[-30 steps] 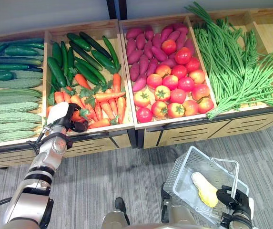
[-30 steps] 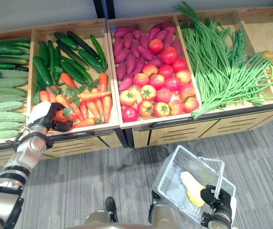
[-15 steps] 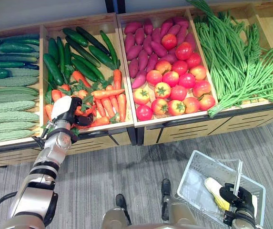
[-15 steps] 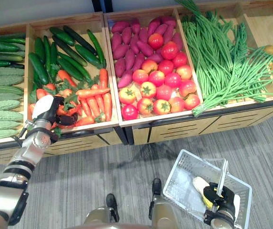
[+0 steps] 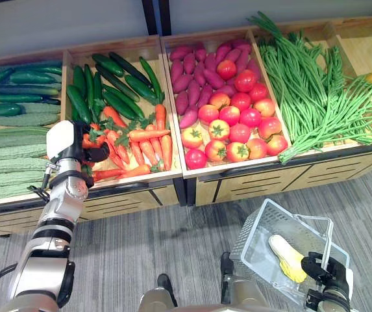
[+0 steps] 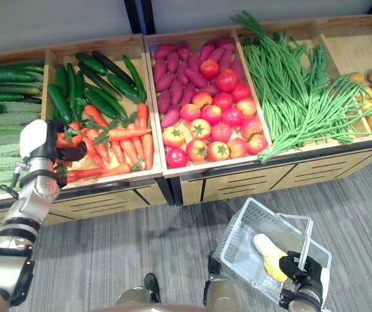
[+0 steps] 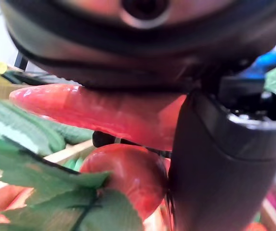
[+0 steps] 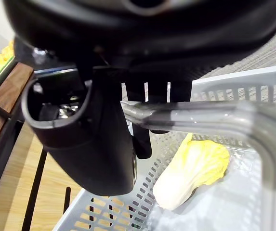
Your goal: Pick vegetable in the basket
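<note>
Fingers (image 7: 219, 173) of left hand (image 5: 69, 144) clasp carrot (image 7: 99, 113); right hand (image 5: 322, 268) grips basket (image 5: 249, 237).

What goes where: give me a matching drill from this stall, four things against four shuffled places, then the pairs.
1 left hand
2 right hand
3 cabbage
4 tomatoes

A crate shared with sweet potatoes
B curled round a carrot
C lying in the basket
D curled round the basket's handle

Pairs: 1-B, 2-D, 3-C, 4-A
</note>
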{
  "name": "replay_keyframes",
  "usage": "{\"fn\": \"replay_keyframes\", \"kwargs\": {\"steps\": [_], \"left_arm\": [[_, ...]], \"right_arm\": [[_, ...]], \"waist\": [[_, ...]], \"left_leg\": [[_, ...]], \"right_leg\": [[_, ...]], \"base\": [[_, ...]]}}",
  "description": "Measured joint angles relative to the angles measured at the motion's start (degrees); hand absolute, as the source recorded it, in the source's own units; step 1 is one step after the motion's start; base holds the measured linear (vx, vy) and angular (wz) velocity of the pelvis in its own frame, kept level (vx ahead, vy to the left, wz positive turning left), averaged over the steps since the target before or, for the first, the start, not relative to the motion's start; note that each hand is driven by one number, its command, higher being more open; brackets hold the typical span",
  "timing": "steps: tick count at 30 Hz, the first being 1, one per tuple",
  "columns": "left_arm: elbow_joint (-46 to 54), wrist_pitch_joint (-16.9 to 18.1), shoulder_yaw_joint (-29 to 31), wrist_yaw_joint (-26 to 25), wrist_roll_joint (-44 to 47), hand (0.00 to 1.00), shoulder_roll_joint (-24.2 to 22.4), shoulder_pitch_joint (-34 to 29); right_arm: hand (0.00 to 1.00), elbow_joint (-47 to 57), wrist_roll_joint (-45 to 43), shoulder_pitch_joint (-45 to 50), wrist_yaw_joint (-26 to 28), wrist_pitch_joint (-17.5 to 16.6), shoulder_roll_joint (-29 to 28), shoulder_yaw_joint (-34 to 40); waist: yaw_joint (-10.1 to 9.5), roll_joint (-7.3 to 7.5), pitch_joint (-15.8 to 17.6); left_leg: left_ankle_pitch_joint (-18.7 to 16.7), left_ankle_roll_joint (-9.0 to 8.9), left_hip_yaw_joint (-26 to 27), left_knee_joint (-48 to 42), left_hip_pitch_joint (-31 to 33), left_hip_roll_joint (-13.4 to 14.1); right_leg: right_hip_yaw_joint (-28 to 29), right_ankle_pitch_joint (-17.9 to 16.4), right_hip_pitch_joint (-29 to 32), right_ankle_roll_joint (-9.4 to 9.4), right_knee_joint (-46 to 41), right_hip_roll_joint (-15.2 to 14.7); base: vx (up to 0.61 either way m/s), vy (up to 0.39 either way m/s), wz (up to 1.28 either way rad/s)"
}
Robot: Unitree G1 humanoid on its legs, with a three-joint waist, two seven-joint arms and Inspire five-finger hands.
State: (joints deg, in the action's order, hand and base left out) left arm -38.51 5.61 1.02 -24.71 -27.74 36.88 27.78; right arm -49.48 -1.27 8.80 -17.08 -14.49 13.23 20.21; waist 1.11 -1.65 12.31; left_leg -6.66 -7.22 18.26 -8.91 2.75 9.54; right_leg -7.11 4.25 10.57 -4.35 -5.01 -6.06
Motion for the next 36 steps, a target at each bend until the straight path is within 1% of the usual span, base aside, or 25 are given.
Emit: {"fn": "replay_keyframes", "kwargs": {"steps": [2,4,5,7,8,13,15,17,21,25,28,31,33,36], "left_arm": [[1.68,0.02,0.11,-0.90,-0.06,0.00,0.00,-0.31],[3.65,0.15,0.12,-1.51,-0.56,0.00,0.02,-1.43],[4.98,0.32,0.12,-1.85,-1.07,0.00,0.16,-2.10],[6.15,1.03,0.11,-2.02,-1.35,0.00,0.47,-2.74],[6.33,1.66,0.06,-2.07,-1.70,0.00,0.59,-2.84],[10.43,3.24,-1.51,-2.56,-2.13,0.00,1.67,-3.83],[11.82,4.49,-4.90,-2.49,-2.13,0.00,1.74,-4.11],[13.18,5.38,-6.84,-2.38,-2.13,0.00,1.80,-4.29],[19.21,8.52,-12.48,-1.33,-2.06,0.00,3.52,-4.52],[23.85,12.31,-16.85,0.39,-1.44,0.00,3.86,-4.70],[26.06,14.32,-19.60,0.57,-1.42,0.00,3.91,-4.89],[27.79,15.62,-21.80,1.38,-0.92,0.00,4.04,-4.94],[30.01,16.93,-23.53,2.10,-0.71,0.00,4.45,-4.98],[31.98,18.33,-25.47,2.75,0.12,0.00,4.55,-4.98]], "right_arm": [[0.00,0.53,0.03,0.91,-0.46,0.00,0.00,0.11],[0.00,0.82,0.11,2.08,-0.73,0.00,0.00,0.30],[0.00,0.91,0.21,2.42,-0.73,-0.04,-0.02,0.64],[0.00,0.91,0.60,2.53,-0.73,-0.04,-0.03,1.32],[0.00,1.07,1.14,2.75,-0.73,-0.05,-0.04,1.90],[0.00,2.10,1.26,3.51,-0.71,-0.11,-0.12,3.61],[0.00,3.73,1.67,4.32,-0.67,-0.15,-0.12,3.95],[0.00,5.26,2.34,4.49,-0.46,-0.16,-0.12,4.27],[0.00,11.81,3.39,5.57,2.08,-0.14,-0.10,4.84],[0.00,15.61,3.62,6.04,5.59,-0.11,0.66,4.82],[0.00,16.71,5.13,6.09,7.89,-0.11,2.31,4.74],[0.00,17.30,5.77,6.25,9.92,-0.11,3.54,4.34],[0.00,18.80,6.04,6.94,11.64,-0.11,4.84,2.47],[0.00,20.84,7.70,7.91,13.91,-0.10,5.93,-0.39]], "waist": [[-0.18,-0.56,-0.52],[-0.16,-1.04,-2.37],[-0.17,-1.09,-3.07],[-0.25,-1.09,-3.23],[-0.31,-1.03,-3.38],[-0.28,-0.17,-5.58],[-0.28,0.20,-5.90],[-0.15,0.40,-6.12],[-0.10,1.24,-6.81],[0.75,1.69,-8.25],[1.06,1.66,-8.65],[1.34,1.64,-8.75],[1.54,1.66,-8.79],[2.08,1.69,-8.83]], "left_leg": [[0.00,0.00,0.02,0.34,-0.97,0.07],[0.00,0.00,0.36,1.03,-1.97,0.09],[0.00,0.00,0.65,1.32,-2.30,0.08],[0.01,0.00,1.24,1.72,-3.36,0.12],[0.00,0.00,1.73,2.10,-4.32,0.16],[-0.07,-0.12,3.58,2.68,-4.84,0.28],[-0.29,-0.43,4.74,2.84,-6.31,0.54],[-0.44,-0.56,5.56,2.84,-6.76,0.68],[-1.53,-0.67,8.94,2.07,-7.64,1.22],[-3.27,-1.05,11.71,0.00,-8.46,2.38],[-4.56,-1.33,13.67,-1.56,-9.43,3.05],[-5.75,-1.35,14.55,-3.14,-9.96,3.77],[-6.75,-1.26,15.34,-4.75,-9.86,4.44],[-7.34,-1.27,15.74,-5.73,-9.81,4.86]], "right_leg": [[-0.03,0.00,-0.99,0.00,0.39,0.15],[0.08,0.02,-1.80,-0.02,1.02,0.37],[0.30,0.14,-1.97,-0.06,1.30,0.47],[0.75,0.62,-3.06,-0.06,2.35,0.75],[1.11,0.84,-3.86,-0.09,2.97,0.96],[2.93,2.49,-4.36,0.01,5.69,1.67],[3.92,2.96,-5.49,0.12,6.61,2.17],[4.64,3.07,-5.59,0.21,6.62,2.46],[7.84,4.58,-5.82,0.39,8.32,3.39],[10.45,4.96,-5.89,0.31,8.34,4.50],[12.23,5.15,-6.23,0.08,8.22,5.10],[13.09,5.19,-6.80,0.01,8.17,5.55],[13.86,5.34,-6.79,-0.21,8.15,5.88],[14.19,5.36,-6.75,-0.24,8.01,6.14]], "base": [[0.00,0.000,0.00],[0.01,-0.011,-0.06],[0.02,-0.005,-0.09],[0.02,0.000,-0.15],[0.01,0.000,-0.18],[0.01,0.000,-0.20],[0.00,-0.007,-0.25],[-0.03,-0.006,-0.26],[-0.04,0.000,-0.41],[-0.01,0.004,-0.36],[0.00,0.014,-0.36],[-0.01,0.019,-0.21],[-0.02,0.018,-0.18],[0.00,0.016,-0.09]]}}
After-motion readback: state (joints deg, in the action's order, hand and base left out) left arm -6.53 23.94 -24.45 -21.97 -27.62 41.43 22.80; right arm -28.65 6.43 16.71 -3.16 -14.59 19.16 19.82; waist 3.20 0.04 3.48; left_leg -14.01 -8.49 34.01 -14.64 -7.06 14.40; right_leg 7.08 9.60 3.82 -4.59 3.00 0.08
